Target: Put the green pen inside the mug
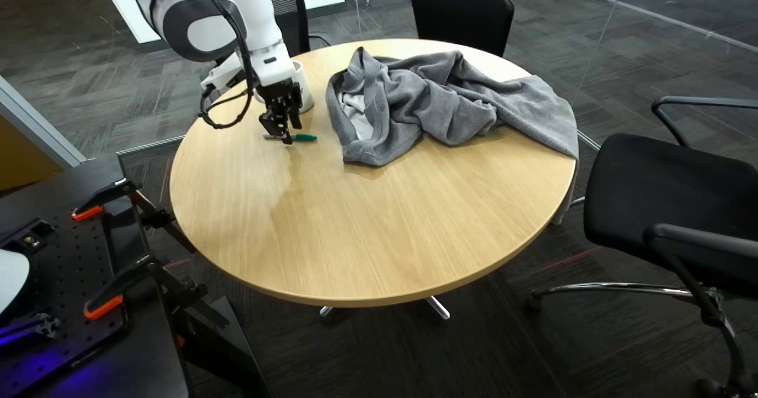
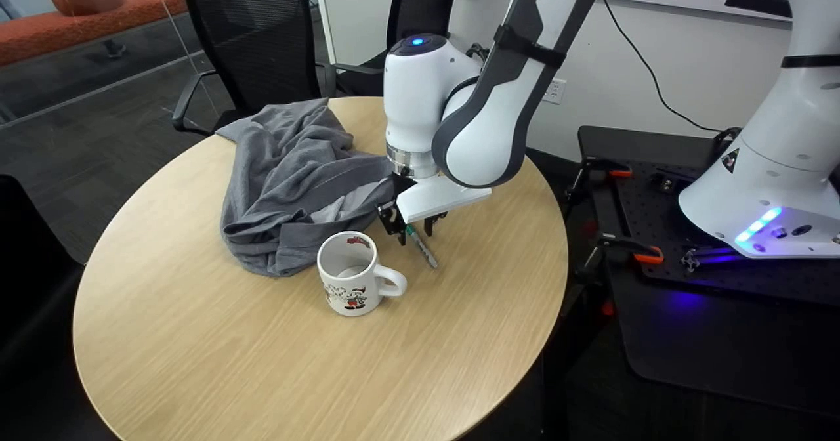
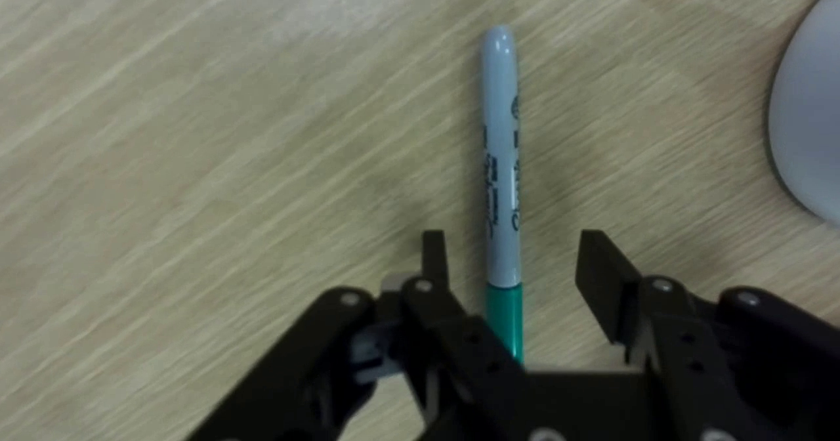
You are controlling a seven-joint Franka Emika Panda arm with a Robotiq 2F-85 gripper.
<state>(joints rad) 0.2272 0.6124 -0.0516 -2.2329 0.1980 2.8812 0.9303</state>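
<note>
Round bench has a pretty roomy stretch of wood running to the near edge in an exterior view. Grey cloth is bunched on it, one end drooping over the rim. Claw sits low, spread wide. White mug stands upright nearby, well in from the rim. Green pen lies on the wood between the fingers, gap each side.

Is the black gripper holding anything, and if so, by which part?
Nothing is held: the gripper is open, with gaps on both sides of the slim grey, green-capped pen.
</note>
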